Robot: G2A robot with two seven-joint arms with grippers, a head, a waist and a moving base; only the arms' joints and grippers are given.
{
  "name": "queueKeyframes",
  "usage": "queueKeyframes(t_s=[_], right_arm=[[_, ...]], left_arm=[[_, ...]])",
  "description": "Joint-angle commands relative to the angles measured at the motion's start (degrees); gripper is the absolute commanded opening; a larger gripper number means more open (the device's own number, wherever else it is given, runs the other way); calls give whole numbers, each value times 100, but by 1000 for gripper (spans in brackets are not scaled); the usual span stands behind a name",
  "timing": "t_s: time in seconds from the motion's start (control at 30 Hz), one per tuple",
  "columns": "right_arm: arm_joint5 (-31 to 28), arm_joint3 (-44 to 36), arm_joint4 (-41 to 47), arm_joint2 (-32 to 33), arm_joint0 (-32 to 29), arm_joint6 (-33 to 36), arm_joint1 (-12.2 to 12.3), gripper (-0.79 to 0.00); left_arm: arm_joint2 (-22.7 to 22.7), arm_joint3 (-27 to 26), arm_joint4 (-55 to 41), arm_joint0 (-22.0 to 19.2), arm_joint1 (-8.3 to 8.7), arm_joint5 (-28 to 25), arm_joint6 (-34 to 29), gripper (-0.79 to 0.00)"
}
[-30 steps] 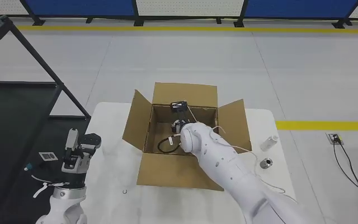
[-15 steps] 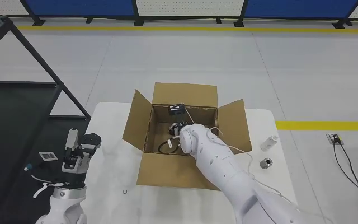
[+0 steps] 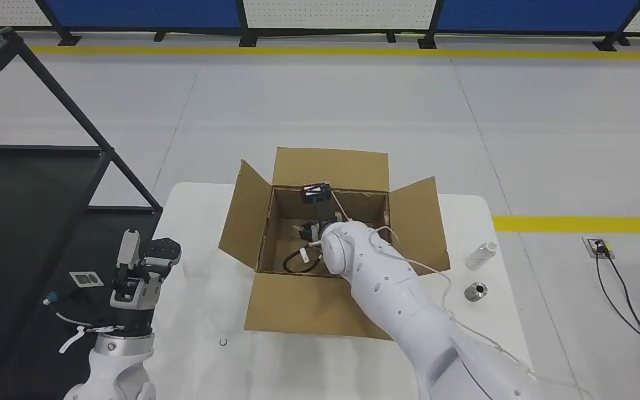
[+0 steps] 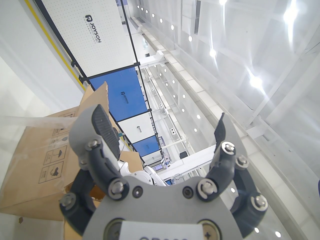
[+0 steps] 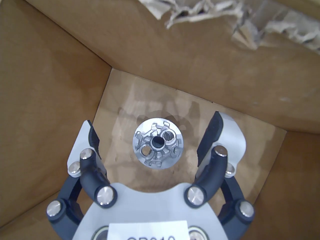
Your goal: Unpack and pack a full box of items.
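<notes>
The open cardboard box [image 3: 318, 302] stands mid-table with its flaps spread. My right arm [image 3: 352, 262] goes down into it. Inside, my right gripper [image 5: 154, 128] hangs open just above a round metal part [image 5: 158, 146] that lies on the box floor, one finger on either side and neither touching it. My right gripper's black cable [image 3: 295, 262] loops over the box's near left part. My left gripper [image 4: 160, 119] is open and holds nothing, pointing up at the ceiling near the table's left edge [image 3: 125, 265]. The box [image 4: 50, 151] shows beside it.
A white bottle [image 3: 482, 254] and a second round metal part [image 3: 476, 291] sit on the table right of the box. A small ring [image 3: 222, 342] lies near the front left. A torn cardboard edge [image 5: 212, 8] runs along the box wall above the gripper.
My right arm has shifted slightly left over the box. The left arm has not moved.
</notes>
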Motion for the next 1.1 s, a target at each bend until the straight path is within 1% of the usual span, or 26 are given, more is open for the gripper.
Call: queueKeyframes(t_s=[0.0,0.13,0.3,0.4,0.53,0.67,0.87,0.93,1.07], right_arm=[[-24,-67,-63,10,-31,-152,16,0],[-91,-246,-163,69,-116,-466,84,0],[-103,-616,-307,196,-257,-762,237,0],[-51,-1004,-450,289,-431,-918,364,0],[90,-1807,-740,481,-771,-984,599,0],[353,-3029,-1226,813,-1289,-817,921,0],[715,-5528,-2162,1612,-2507,-257,1426,0],[845,-6322,-2458,1900,-2940,-112,1548,0],[1430,-7700,-3043,2380,-3685,144,1696,0]], left_arm=[[0,0,0,0,0,0,0,0],[0,0,0,0,0,0,0,0],[0,0,0,0,0,0,0,0],[0,0,0,0,0,0,0,0],[0,0,0,0,0,0,0,0],[0,0,0,0,0,0,0,0],[0,0,0,0,0,0,0,0],[0,0,0,0,0,0,0,0],[0,0,0,0,0,0,0,0]])
